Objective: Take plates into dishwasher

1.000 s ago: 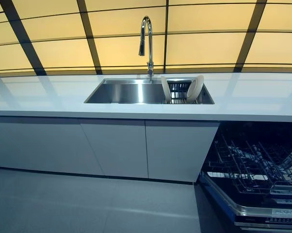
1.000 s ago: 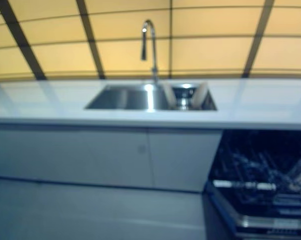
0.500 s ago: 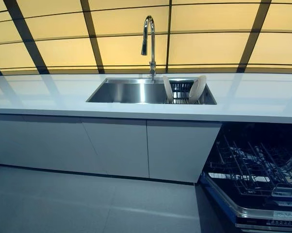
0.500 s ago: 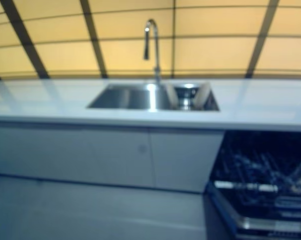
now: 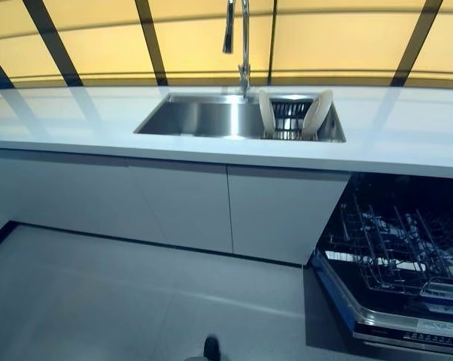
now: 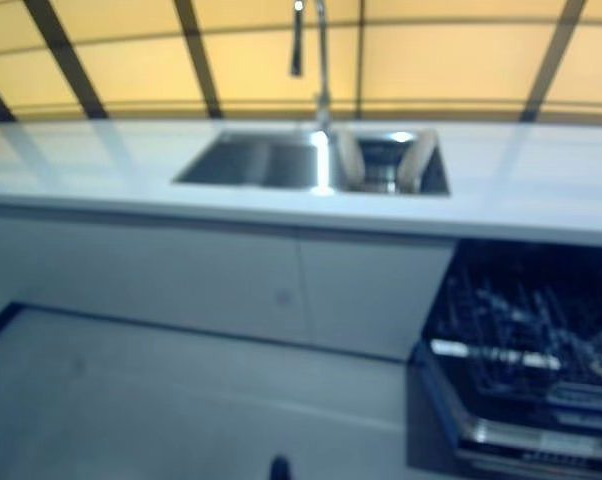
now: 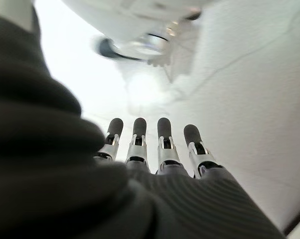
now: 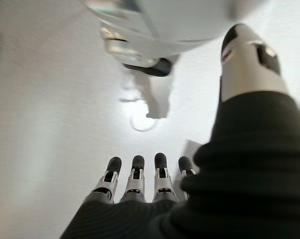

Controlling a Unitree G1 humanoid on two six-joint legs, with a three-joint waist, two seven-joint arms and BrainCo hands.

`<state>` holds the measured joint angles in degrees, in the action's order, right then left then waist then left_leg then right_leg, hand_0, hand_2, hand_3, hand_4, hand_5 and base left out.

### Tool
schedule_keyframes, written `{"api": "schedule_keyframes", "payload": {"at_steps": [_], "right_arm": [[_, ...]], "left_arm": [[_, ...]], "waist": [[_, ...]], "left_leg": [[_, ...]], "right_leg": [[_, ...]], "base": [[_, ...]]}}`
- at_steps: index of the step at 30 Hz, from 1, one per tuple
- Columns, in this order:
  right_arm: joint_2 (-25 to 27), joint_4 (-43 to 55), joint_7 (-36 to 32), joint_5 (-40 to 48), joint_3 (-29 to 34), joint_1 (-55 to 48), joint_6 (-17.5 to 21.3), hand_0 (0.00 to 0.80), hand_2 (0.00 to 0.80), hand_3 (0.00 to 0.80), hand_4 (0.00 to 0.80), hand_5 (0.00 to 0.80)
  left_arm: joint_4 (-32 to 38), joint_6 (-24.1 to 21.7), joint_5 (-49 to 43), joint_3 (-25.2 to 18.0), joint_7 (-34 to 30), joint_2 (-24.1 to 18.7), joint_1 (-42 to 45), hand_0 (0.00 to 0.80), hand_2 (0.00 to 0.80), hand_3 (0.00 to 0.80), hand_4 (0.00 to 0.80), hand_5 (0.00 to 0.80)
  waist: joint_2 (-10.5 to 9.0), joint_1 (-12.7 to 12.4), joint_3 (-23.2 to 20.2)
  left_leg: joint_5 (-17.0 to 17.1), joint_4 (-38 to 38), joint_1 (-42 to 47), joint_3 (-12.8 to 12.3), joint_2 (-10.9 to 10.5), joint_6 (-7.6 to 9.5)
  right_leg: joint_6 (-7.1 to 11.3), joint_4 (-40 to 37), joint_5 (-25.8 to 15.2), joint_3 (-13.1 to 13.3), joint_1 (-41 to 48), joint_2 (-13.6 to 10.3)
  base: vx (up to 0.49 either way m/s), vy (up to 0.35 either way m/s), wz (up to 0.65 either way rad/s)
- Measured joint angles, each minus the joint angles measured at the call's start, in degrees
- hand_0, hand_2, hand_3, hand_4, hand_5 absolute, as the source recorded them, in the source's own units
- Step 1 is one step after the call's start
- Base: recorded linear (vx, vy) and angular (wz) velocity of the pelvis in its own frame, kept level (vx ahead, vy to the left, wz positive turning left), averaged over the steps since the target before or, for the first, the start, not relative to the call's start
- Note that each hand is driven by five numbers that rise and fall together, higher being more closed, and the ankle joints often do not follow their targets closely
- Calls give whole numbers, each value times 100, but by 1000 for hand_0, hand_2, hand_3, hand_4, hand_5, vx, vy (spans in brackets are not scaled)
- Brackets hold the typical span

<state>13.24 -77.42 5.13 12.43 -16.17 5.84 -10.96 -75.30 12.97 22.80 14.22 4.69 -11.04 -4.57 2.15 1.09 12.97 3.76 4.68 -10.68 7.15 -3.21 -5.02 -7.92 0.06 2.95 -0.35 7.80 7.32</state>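
Two plates [image 5: 317, 114] are standing on edge in a dark rack [image 5: 287, 120] at the right end of the sink [image 5: 196, 120], to the right of the tap [image 5: 243, 37], leaning a little with their faces turned sideways along the counter [image 5: 407, 135]. The dishwasher [image 5: 399, 256] is sitting open below and to the right of them, its wire basket [image 5: 392, 244] pulled out over the lowered door. Neither hand is showing in the head views. Each wrist view is showing its own hand hanging over the pale floor: the left hand [image 7: 150, 149] is holding its fingers straight and side by side with nothing in them, and the right hand [image 8: 140, 181] is doing likewise, its thumb held apart. The plates are lying well ahead and above both hands, slightly to the right of centre, so the right hand looks the nearer one for the reach, and it would also be on the dishwasher's side.
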Motion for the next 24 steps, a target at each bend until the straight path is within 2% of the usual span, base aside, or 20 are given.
{"api": "schedule_keyframes", "payload": {"at_steps": [3, 6, 7, 8, 9, 10, 13, 17, 19, 22, 24], "right_arm": [[43, -41, -11, 0, 1, 57, 89, 0, 0, 0, 0, 0], [21, -42, -46, 3, 115, 24, 101, 0, 0, 0, 0, 0], [-17, -33, -51, -14, 133, -37, 102, 0, 0, 0, 0, 0], [-99, -29, -68, -68, 117, -111, 105, 0, 0, 0, 0, 0], [-157, -30, -94, -111, 90, -152, 117, 0, 0, 0, 0, 0], [-207, -15, -94, -130, 73, -143, 149, 0, 0, 0, 0, 0], [-346, -36, -77, -152, 75, -78, 180, 0, 0, 0, 0, 0], [-400, -41, -35, -143, 126, 133, 177, 0, 0, 0, 0, 0], [-413, -40, -17, -42, 168, 165, 176, 0, 0, 0, 0, 0], [-436, -39, 79, 27, 227, 86, 160, 0, 0, 0, 0, 0], [-381, 4, 147, 79, 228, -8, 159, 0, 0, 0, 0, 0]], "left_arm": [[-86, -26, 171, 3, -5, 52, 237, 0, 0, 0, 0, 0], [-87, -109, 164, 4, 21, 42, 234, 0, 0, 0, 0, 0], [-78, -111, 147, 5, 35, 15, 234, 0, 0, 0, 0, 0], [-60, -111, 120, 35, 64, -58, 237, 0, 0, 0, 0, 0], [4, -114, 92, 38, 95, -103, 233, 0, 0, 0, 0, 0], [55, -106, 39, 39, 103, -143, 194, 0, 0, 0, 0, 0], [128, -91, -16, 65, 74, -230, 139, 0, 0, 0, 0, 0], [105, -81, -6, 129, 71, -256, 48, 0, 0, 0, 0, 0], [99, -80, -8, 134, 78, -242, 35, 0, 0, 0, 0, 0], [-3, -81, -26, 160, 93, -213, 35, 0, 0, 0, 0, 0], [-48, -73, -145, 218, 106, -166, 41, 0, 0, 0, 0, 0]], "waist": [[26, -45, 44], [-6, -32, 86], [-46, -32, 89], [-219, -29, 57], [-326, -37, -24], [-381, -36, -51], [-521, -49, -110], [-563, -67, -419], [-535, -65, -482], [-497, -54, -780], [-428, -37, -884]], "left_leg": [[99, -154, 11, -58, -8, 138], [258, -159, 224, -91, -47, 378], [421, -196, 360, -134, -98, 497], [504, -362, 425, -344, -192, 586], [580, -481, 425, -587, -230, 691], [662, -501, 499, -671, -296, 843], [557, -248, 822, -701, -423, 1000], [324, -186, 829, -699, -595, 1113], [197, -198, 917, -698, -610, 1168], [-5, -194, 996, -697, -611, 1237], [-72, -190, 1065, -705, -595, 1285]], "right_leg": [[-127, -39, 168, 338, 271, 131], [-73, -5, 423, 558, 642, 115], [-53, 1, 532, 570, 833, 64], [-6, 5, 694, 560, 983, -71], [56, 40, 847, 531, 1033, -170], [210, 82, 939, 429, 1087, -260], [592, 437, 987, 80, 1073, -444], [790, 471, 935, -194, 996, -663], [862, 650, 898, -204, 986, -692], [945, 1399, 956, -289, 648, -731], [985, 2900, 1013, -384, -30, -829]], "base": [[424, 153, -57], [500, 118, -32], [413, 89, -10], [457, 100, -5], [390, 90, 1], [364, 101, 0], [270, 108, -5], [327, 158, -12], [301, 150, -4], [260, 162, -8], [135, 139, -15]]}}
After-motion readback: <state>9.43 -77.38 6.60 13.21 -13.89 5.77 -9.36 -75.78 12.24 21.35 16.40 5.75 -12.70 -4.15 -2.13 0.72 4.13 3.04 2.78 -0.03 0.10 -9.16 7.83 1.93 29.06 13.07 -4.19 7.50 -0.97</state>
